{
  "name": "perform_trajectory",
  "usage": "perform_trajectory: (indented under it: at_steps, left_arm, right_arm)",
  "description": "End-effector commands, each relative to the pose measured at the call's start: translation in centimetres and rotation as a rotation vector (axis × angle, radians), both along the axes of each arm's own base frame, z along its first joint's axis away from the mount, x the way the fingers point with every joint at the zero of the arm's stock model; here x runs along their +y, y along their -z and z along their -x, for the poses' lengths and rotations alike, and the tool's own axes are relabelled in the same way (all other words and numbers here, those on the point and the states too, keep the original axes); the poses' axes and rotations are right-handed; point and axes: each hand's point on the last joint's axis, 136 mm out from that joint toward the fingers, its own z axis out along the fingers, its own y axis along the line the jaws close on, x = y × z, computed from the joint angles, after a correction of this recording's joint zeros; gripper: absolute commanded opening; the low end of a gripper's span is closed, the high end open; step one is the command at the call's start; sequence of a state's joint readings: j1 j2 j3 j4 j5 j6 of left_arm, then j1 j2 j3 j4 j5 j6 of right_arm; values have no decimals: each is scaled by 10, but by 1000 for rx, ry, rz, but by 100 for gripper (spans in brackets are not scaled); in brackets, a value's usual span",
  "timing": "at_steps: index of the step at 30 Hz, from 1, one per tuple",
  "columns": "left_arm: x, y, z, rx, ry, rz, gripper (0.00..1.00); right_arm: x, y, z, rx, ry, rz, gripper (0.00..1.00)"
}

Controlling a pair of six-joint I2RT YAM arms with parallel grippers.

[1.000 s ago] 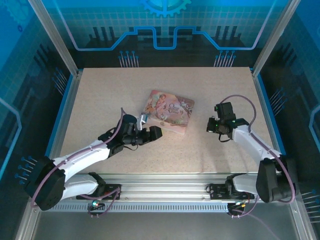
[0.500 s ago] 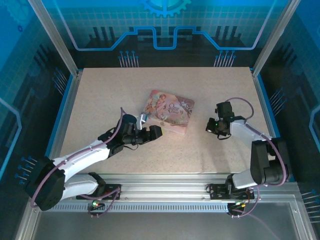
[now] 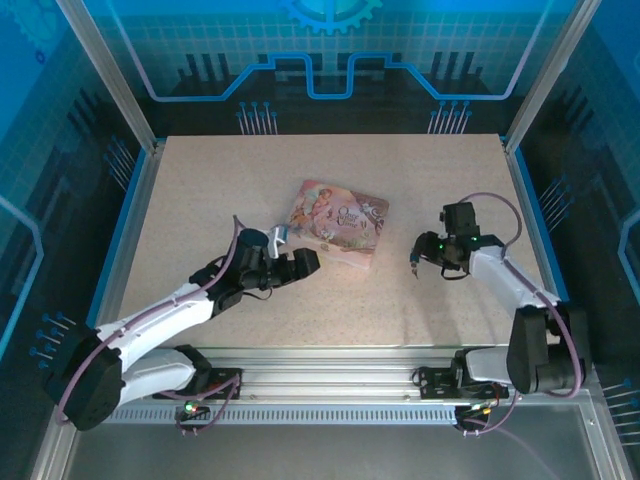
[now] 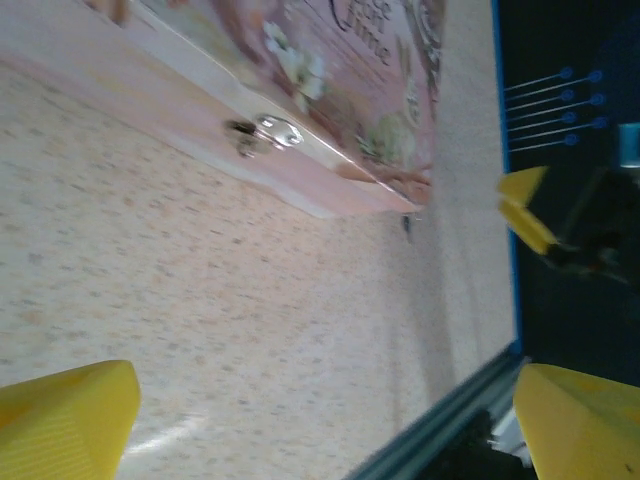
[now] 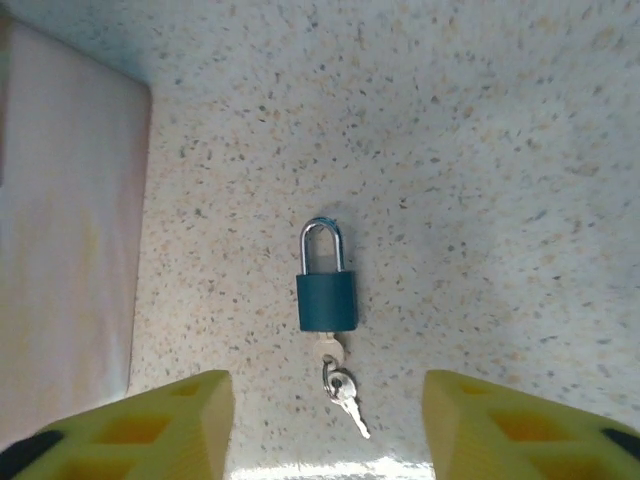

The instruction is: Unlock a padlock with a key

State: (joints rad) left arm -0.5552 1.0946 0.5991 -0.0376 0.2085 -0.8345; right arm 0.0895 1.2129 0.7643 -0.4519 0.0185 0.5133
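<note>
A small padlock [image 5: 327, 298] with a dark teal body and a silver shackle lies flat on the speckled table. A key [image 5: 331, 350] sits in its keyhole, and a second key [image 5: 345, 397] hangs from the ring. My right gripper [image 5: 325, 405] [image 3: 420, 255] is open, its yellow fingertips [image 5: 170, 420] either side of the keys and a little short of the lock. My left gripper [image 3: 300, 262] [image 4: 325, 425] is open over bare table, just below the near left corner of the pink box [image 3: 338, 222].
The pink illustrated box [image 4: 330, 60] lies mid-table, its silver clasp [image 4: 270, 132] on the side wall facing my left gripper. Its edge [image 5: 60, 250] lies left of the padlock. Blue rails border the table [image 3: 200, 190].
My right wrist has turned and the gripper has tipped down toward the table, shifting slightly right. My left gripper has drawn back a little to the left.
</note>
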Motion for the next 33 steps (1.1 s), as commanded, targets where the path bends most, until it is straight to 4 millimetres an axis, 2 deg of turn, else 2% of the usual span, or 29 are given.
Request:
perform_trajectory:
  at_steps: [1,5,8,13,15,18,22,27,29,31,33]
  left_arm:
    - [26,-10,-10,-46,-51,-105,99]
    - [59,-21,-22,-106,-123,-253,99]
    - [95,-31,-32,-182,-205,-470,99]
    - [142,-55,-52,-325,-335,-733,99]
    - [154,-62,-63,-401,-364,-782,99]
    - [180,-62,-80,-425,-439,-795,99]
    - [198,-45,-101,-452,-458,-785,99]
    - [231,1,-122,-373,-479,-909,99]
    - [237,20,-127,-378,-476,-918,99]
    - [239,36,-128,-396,-498,-845,99]
    - [238,39,-129,-423,-504,-791,99]
  right_arm:
    - [-9,-17,9,-30,-12,47,100]
    - [-10,-42,7,-123,-37,84,100]
    - [-12,-58,0,-200,-39,125,100]
    - [-36,-78,-17,-314,41,275,100]
    - [-45,-86,-25,-404,60,372,100]
    - [-59,-90,-35,-494,81,548,100]
    - [-68,-73,-46,-494,101,621,100]
    - [-64,-41,-65,-519,63,673,100]
    - [-60,-30,-68,-541,28,685,100]
    - [-57,-21,-70,-544,9,683,100]
    - [-49,-20,-72,-549,-34,698,100]
